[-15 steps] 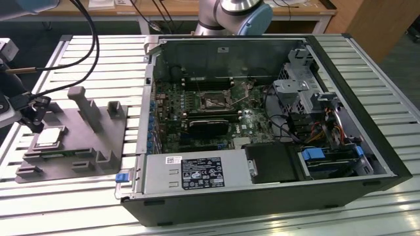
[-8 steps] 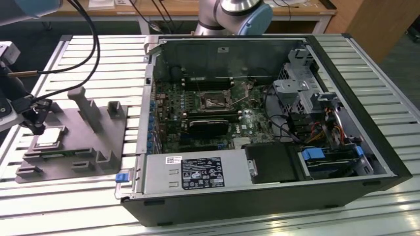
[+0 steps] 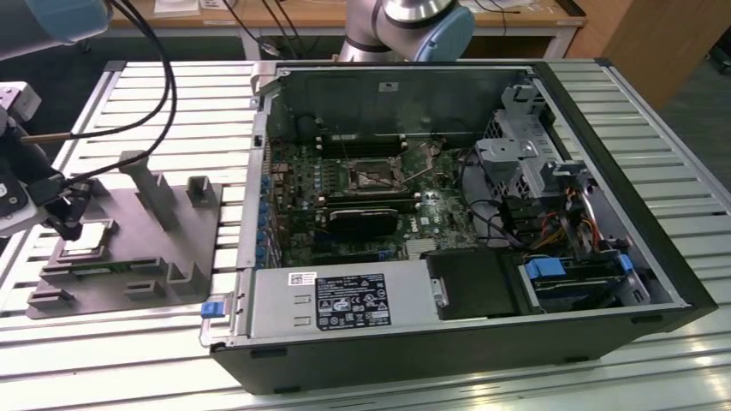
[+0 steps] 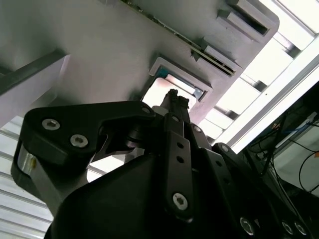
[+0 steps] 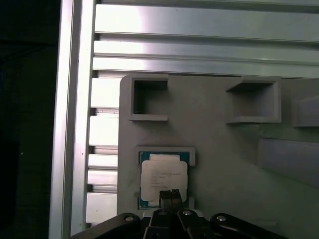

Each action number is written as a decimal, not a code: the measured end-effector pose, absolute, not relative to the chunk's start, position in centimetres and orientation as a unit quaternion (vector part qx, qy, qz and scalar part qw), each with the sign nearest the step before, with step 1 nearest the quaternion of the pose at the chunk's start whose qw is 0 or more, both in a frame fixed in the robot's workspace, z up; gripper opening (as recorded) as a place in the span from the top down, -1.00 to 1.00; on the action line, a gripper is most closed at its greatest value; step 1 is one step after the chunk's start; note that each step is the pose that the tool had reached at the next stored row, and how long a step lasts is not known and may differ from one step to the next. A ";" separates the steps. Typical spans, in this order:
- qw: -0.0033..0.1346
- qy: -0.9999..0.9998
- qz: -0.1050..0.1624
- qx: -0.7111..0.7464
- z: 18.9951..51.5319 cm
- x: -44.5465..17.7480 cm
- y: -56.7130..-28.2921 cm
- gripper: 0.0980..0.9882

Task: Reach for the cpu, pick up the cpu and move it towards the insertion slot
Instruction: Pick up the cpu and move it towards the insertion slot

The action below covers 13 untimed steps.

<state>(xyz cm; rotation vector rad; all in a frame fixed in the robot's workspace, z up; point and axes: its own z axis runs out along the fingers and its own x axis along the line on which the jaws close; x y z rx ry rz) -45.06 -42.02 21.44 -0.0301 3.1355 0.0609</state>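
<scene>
The gripper (image 5: pixel 169 195) has its two dark fingertips pressed together side by side with nothing between them. In the first wrist view they sit over one edge of the cpu (image 5: pixel 160 175), and the rest of its pale metal top is in plain sight beyond them. The pictures do not show whether the tips touch the chip.

The cpu lies flat in a square pocket of the grey fixture tray (image 5: pixel 224 164), with a thin green-blue rim showing around it. In the second wrist view the same closed tips (image 4: pixel 174 97) point at that pocket from close by. Other square recesses are in the tray further on, and upright posts (image 3: pixel 149 184) rise from it in the exterior view.

The tray rests on a table (image 3: pixel 171 103) of long aluminium slats, at the exterior view's left. Just beside it, toward the exterior view's right, an open computer case (image 3: pixel 457 351) lies on its side. The insertion slot (image 3: pixel 372 175), a shiny metal frame with a dark centre, is on the motherboard inside, well apart from the gripper. A long black block (image 3: pixel 363 218) lies near the slot.

Black cables (image 3: pixel 160 86) hang over the table. Behind it stand the arm's base (image 3: pixel 412 21) and a wooden bench (image 3: pixel 331 13).
</scene>
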 end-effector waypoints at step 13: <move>0.003 1.000 0.019 -0.010 19.8 -45.1 -41.6 0.98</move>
